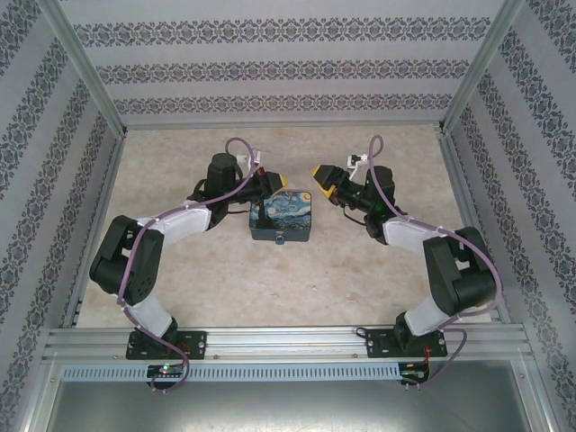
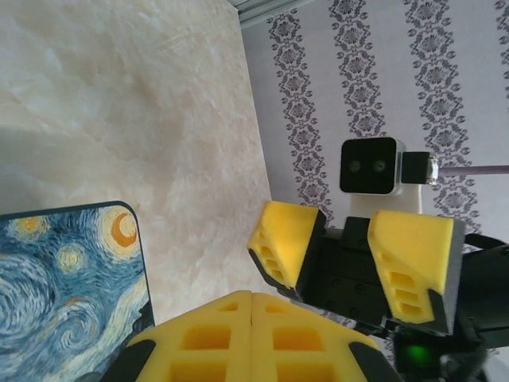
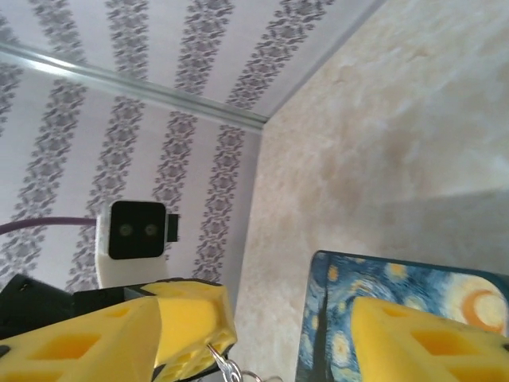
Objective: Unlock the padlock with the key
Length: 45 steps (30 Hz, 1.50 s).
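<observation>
My left gripper (image 1: 273, 183) hovers just behind the painted tin (image 1: 281, 219), its yellow pads (image 2: 253, 334) pressed together. In the right wrist view a small silver key (image 3: 218, 362) with a ring pokes out from between those pads. My right gripper (image 1: 322, 179) faces it from the right, a short gap away, with its fingers (image 2: 288, 240) spread and nothing between them. The padlock (image 1: 280, 239) is a tiny pale speck on the tin's near wall, too small to make out further.
The starry-night tin (image 2: 67, 286) lies on the beige marbled tabletop (image 1: 225, 270) at mid-table. Patterned walls (image 1: 270, 63) enclose the back and sides. Open tabletop stretches in front of the tin and to both sides.
</observation>
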Motion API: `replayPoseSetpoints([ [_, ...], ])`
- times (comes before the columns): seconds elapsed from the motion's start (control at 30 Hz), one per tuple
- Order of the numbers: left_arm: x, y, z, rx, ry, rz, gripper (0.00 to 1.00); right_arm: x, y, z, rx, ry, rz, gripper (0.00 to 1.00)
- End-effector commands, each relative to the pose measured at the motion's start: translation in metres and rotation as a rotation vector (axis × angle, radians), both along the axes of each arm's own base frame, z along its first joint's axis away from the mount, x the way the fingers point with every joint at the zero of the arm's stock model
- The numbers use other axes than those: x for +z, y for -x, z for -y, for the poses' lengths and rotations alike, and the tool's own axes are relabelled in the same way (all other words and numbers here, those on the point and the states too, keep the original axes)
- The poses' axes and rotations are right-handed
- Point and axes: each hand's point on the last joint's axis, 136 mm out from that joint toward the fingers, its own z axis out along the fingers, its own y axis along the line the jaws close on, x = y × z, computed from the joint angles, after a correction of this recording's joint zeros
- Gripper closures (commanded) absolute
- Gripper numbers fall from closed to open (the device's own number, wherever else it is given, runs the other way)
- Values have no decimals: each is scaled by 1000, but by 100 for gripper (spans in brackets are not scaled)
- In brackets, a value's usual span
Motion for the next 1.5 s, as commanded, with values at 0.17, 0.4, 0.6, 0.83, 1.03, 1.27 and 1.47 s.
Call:
replayPoseSetpoints([
  [0.17,61,21,-5,-40,70,149,100,27,16,-35,133,-155,147,49],
  [0.4,63,26,-9,-32,44,177,100,20,28,-50,142,-196,143,54],
  [0.6,55,21,-9,-10,66,150,100,13,31,-43,87,-212,143,57],
  [0.83,47,16,-7,-7,83,122,100,24,31,-43,85,-216,177,59],
  [1.03,43,12,-5,-2,98,106,100,31,34,-53,109,-223,195,60],
  [1.27,40,10,-5,2,97,99,100,31,38,-64,124,-225,196,62],
  [1.47,35,9,-6,9,98,92,100,28,41,-69,127,-224,189,64],
])
